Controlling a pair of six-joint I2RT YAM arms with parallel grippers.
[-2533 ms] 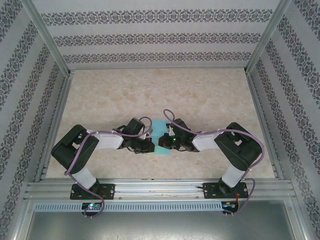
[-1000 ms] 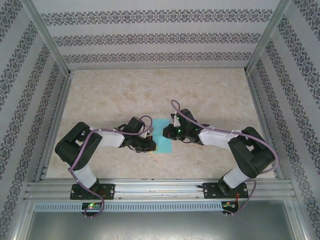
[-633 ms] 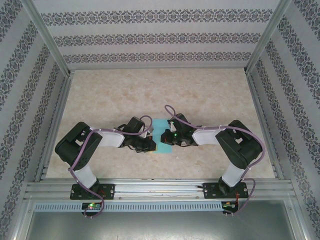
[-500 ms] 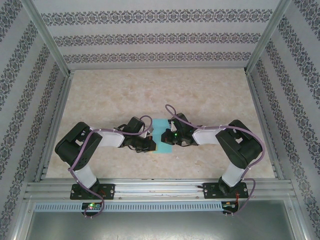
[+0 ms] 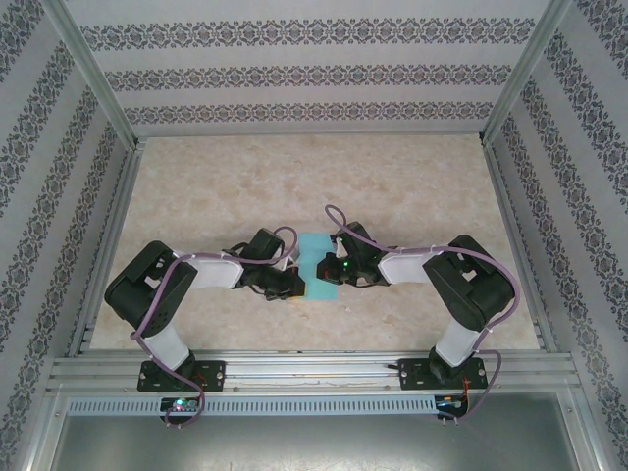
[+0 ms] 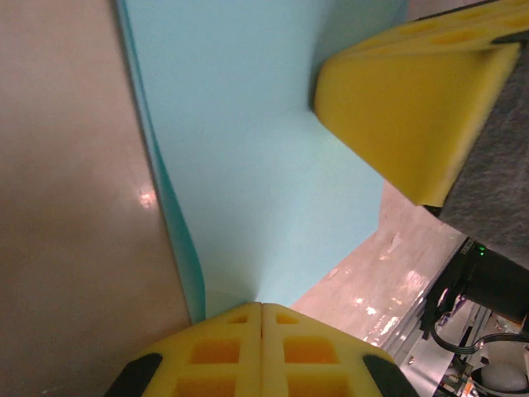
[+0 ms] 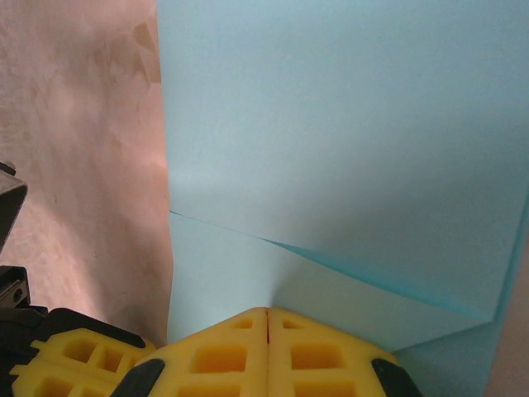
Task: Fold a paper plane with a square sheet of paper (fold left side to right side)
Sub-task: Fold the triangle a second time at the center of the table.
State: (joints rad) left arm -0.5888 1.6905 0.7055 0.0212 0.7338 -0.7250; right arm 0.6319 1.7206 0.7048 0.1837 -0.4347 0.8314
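Flattening the sheet's [image 6: 248, 149] left-to-right fold.
Left fingers [image 6: 215, 351], closed together, are pressing its folded edge; right fingers [image 7: 318, 356], also together, are pressing its top layer; sheet is lying on the desk [image 6: 74, 207] between them. I'd be pinning right, dragging left slowly along the fold.

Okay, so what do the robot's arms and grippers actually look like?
The left arm and right arm are black with a white forearm link, and a purple cable loops along each. A small green light glows on the right wrist. The fingers are yellow blocks with square cut-out holes.
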